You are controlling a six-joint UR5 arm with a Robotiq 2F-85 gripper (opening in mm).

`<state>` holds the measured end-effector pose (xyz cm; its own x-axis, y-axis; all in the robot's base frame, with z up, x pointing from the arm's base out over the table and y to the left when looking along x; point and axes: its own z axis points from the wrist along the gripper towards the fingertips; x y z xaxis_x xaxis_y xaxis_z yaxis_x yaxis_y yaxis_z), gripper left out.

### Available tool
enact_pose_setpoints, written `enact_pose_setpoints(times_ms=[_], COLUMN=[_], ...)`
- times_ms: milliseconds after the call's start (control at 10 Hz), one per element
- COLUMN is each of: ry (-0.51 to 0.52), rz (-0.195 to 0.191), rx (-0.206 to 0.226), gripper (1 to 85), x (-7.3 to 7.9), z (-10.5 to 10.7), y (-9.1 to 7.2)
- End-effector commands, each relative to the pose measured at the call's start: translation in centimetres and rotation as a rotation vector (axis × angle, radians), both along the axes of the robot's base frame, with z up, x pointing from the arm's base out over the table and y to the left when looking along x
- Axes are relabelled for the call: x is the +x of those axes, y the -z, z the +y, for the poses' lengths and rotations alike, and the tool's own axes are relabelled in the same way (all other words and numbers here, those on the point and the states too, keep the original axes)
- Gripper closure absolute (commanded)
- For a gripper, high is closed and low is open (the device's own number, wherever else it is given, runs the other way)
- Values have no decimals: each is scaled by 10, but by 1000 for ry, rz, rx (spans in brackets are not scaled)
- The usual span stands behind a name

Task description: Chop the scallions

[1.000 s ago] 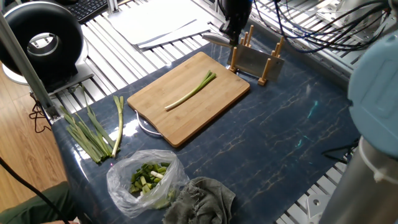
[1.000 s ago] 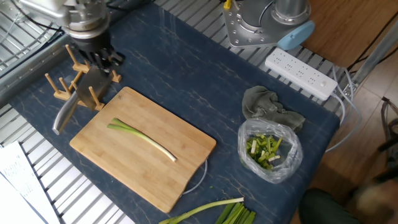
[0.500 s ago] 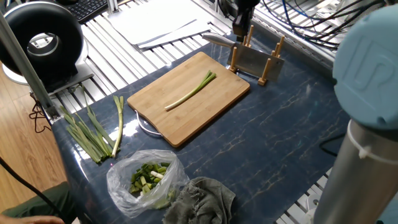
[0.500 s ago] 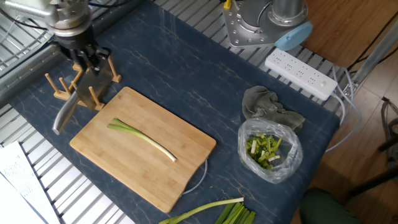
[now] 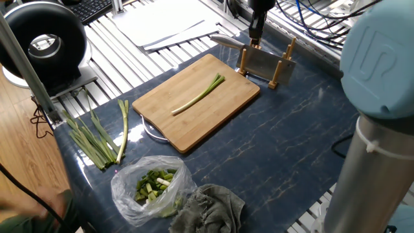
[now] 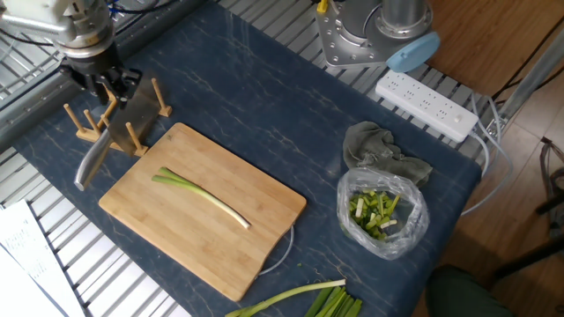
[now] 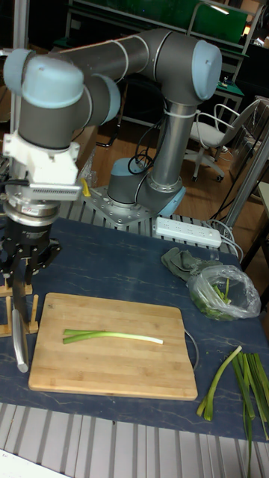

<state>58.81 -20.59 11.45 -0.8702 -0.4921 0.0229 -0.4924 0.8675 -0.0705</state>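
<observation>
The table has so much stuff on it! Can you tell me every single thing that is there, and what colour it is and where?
scallion: one, white to green, lying on the cutting board
cutting board: one, light wood, middle of the table
knife: one, silver blade, resting in the rack
rack: one, wooden pegs, at the board's far corner
uncut stalks: a bunch, dark green, on the table beside the board
plastic bag: one, clear, chopped greens inside, beside the cloth
cloth: one, grey, crumpled on the table
power strip: one, white, near the arm's base
table: one, dark blue marbled top
arm: one, grey with pale blue caps
hand: one, black, over the rack by the knife
</observation>
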Motion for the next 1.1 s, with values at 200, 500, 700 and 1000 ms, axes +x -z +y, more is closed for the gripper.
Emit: enact_pose_setpoints(times_ms=[200, 500, 700, 1000], ry=[-16, -14, 0, 0], rz=[-7, -8, -4, -7], rx=[54, 66, 83, 102], gripper=[497, 493, 483, 477], x=[-5, -6, -8, -8], z=[-8, -8, -4, -1], y=[24, 33, 38, 44])
